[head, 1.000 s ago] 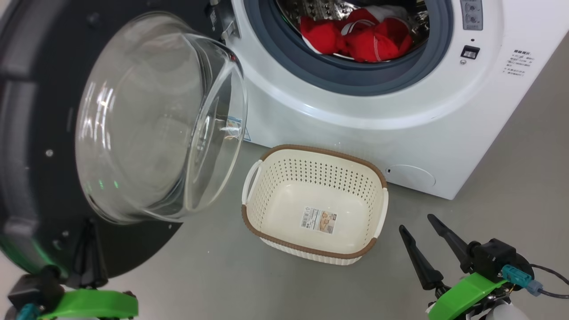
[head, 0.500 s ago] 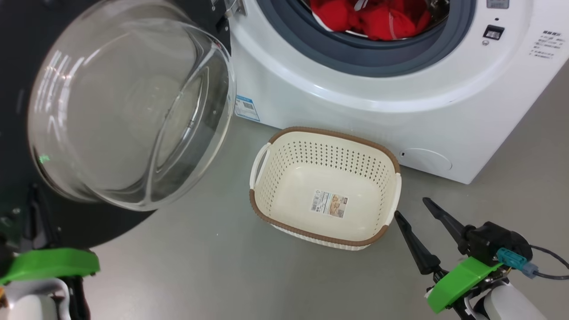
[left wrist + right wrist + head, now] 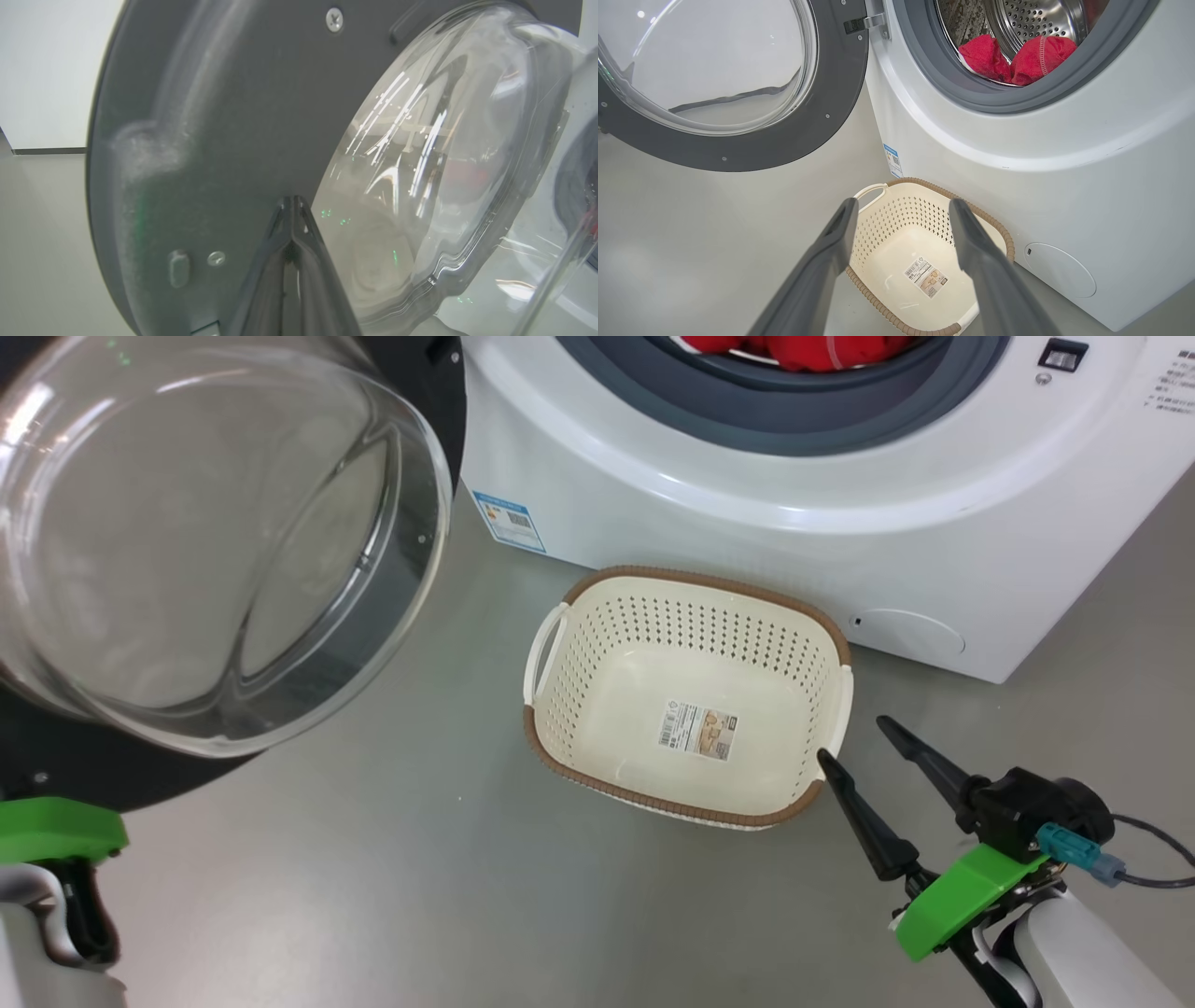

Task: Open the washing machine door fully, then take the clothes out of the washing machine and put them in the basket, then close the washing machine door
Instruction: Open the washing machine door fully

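Nearest in, the right tool [image 3: 850, 738] hangs with its two dark fingers spread wide and nothing between them, tips just at the near right corner of the basket [image 3: 691, 625]. Over on the left, the left tool [image 3: 292, 205] has its fingers pressed together into one point, right up at the dark inner face of the washing machine door [image 3: 205, 541]. Whether it actually touches, I cannot tell. The basket sits on the grey floor [image 3: 373, 859] just in front of the washing machine [image 3: 747, 523], and it holds nothing but the paper label [image 3: 698, 730] on its bottom. The door stands swung well out to the left, its glass bowl bulging this way. Further back, the clothes [image 3: 1036, 58] lie bunched in the steel drum [image 3: 1031, 18], just behind the grey rubber ring [image 3: 794, 420] — none are out yet. That red fabric looks soft and light, sure to sag and trail, so a pinch on a raised fold near the front of the heap seems the best hold — well clear of the ring so nothing snags.
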`<state>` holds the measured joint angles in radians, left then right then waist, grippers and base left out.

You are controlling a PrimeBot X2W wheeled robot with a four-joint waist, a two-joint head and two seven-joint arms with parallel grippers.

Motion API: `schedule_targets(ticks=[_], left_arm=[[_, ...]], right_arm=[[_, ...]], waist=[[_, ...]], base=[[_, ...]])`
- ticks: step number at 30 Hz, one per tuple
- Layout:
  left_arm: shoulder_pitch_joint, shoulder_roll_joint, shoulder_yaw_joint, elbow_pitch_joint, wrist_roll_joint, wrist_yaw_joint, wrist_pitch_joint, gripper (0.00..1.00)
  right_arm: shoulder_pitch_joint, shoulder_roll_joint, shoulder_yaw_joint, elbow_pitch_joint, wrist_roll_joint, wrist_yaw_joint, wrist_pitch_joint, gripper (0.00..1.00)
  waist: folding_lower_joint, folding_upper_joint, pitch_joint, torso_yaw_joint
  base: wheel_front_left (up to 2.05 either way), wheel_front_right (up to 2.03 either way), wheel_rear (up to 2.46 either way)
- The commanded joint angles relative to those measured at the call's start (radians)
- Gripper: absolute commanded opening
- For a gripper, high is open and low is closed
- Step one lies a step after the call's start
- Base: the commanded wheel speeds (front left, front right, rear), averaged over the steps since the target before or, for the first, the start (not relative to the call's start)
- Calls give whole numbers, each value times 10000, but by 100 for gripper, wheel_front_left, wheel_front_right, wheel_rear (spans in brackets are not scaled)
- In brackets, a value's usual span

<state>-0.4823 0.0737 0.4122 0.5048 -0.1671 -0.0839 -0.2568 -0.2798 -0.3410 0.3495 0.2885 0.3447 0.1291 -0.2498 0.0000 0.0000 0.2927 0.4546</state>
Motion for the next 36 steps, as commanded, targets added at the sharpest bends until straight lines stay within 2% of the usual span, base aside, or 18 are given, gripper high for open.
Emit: schedule_targets(ticks=[1,14,27,36], left_arm=[[-329,698,489,-11,104,-35,-49,0],[-1125,1335,1260,1106,443,-208,-49,0],[-1456,1606,1604,1810,646,-306,-49,0],[-1264,1576,1509,1856,715,-415,-49,0]], right_arm=[[-149,-66,244,-213,-30,16,-120,100],[-330,-336,273,-232,-13,16,-120,100],[-291,-297,289,-220,14,16,-120,100],[-156,-189,281,-179,43,16,-120,100]], waist=[[0,0,164,-42],[0,0,564,-101],[0,0,474,-181],[0,0,91,-152]], base=[[0,0,0],[0,0,0],[0,0,0],[0,0,0]])
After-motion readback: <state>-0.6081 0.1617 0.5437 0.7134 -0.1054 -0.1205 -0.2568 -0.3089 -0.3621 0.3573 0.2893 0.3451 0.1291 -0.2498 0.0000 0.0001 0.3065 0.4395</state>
